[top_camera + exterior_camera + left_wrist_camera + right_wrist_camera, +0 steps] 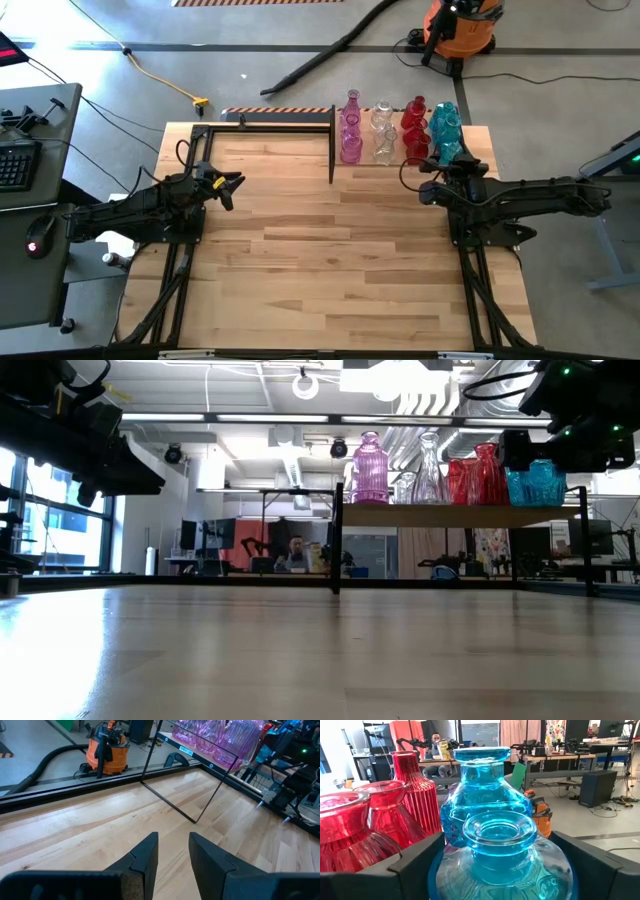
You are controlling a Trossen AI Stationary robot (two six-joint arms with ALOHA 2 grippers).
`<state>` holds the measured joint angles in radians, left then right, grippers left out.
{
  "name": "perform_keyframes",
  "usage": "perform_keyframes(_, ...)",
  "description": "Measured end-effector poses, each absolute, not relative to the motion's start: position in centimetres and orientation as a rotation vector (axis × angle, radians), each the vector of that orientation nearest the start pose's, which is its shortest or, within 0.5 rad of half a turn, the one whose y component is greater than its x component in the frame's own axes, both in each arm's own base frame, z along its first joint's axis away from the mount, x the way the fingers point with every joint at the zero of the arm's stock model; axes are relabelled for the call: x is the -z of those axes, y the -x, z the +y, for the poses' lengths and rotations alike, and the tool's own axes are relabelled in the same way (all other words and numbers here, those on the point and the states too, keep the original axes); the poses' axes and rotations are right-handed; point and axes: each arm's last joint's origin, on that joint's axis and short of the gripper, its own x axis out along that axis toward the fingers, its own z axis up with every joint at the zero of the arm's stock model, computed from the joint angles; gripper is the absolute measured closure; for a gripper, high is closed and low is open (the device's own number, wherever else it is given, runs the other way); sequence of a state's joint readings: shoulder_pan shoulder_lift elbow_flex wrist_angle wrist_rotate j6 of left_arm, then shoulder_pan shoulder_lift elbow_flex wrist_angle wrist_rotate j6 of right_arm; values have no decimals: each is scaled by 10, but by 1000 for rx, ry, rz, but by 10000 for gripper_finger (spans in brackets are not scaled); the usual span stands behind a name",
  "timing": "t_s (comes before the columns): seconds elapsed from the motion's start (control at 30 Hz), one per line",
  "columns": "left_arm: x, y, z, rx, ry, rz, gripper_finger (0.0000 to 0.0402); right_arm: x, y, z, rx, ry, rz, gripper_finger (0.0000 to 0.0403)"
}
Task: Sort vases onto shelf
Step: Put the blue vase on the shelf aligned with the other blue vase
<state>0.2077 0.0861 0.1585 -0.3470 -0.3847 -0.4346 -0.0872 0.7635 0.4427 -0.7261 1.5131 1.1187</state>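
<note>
Where the light-wood tabletop (330, 260) runs bare and glossy across the high view, its planks look evenly lit, and only the two dark arms reach over it. At about one o'clock on the table stands the shelf (415, 160), a raised pale-wood platform on thin black posts, carrying the vases (400, 132) in colour-matched groups: pink toward the table's middle, then clear, red and teal toward the three o'clock edge. The right gripper (446, 167) sits at the shelf's near edge with its fingers spread wide on either side of the nearer teal vase (499, 865); whether the pads touch the glass cannot be told. A second teal vase (485, 795) stands just behind it, with red vases (375, 820) beside them. The left gripper (232, 187) hovers at roughly nine o'clock over bare wood, its fingers (145, 857) a little apart and holding nothing. Beyond the twelve o'clock edge lies a grey concrete floor with an orange shop vacuum (458, 28), its black hose (340, 48) and a yellow cable (165, 78). Across the room in the low view are desks, monitors and a seated person (295, 552).
</note>
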Motion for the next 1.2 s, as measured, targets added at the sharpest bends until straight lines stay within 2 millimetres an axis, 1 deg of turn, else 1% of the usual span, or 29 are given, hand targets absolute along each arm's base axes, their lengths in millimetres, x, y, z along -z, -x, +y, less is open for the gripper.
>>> perform_keyframes(0.53,-178,-84,29,-639,394,146,300,-206,-114,-44,1660,-135,-30,59)
perform_keyframes(0.77,-178,-84,29,-639,394,145,300,-208,-117,-45,1651,-119,-10,59)
perform_keyframes(1.1,-178,-84,29,-639,394,146,300,-208,-117,-45,1651,-111,0,59)
perform_keyframes(1.2,-178,-84,29,-639,394,145,300,-208,-117,-45,1651,-112,-1,47)
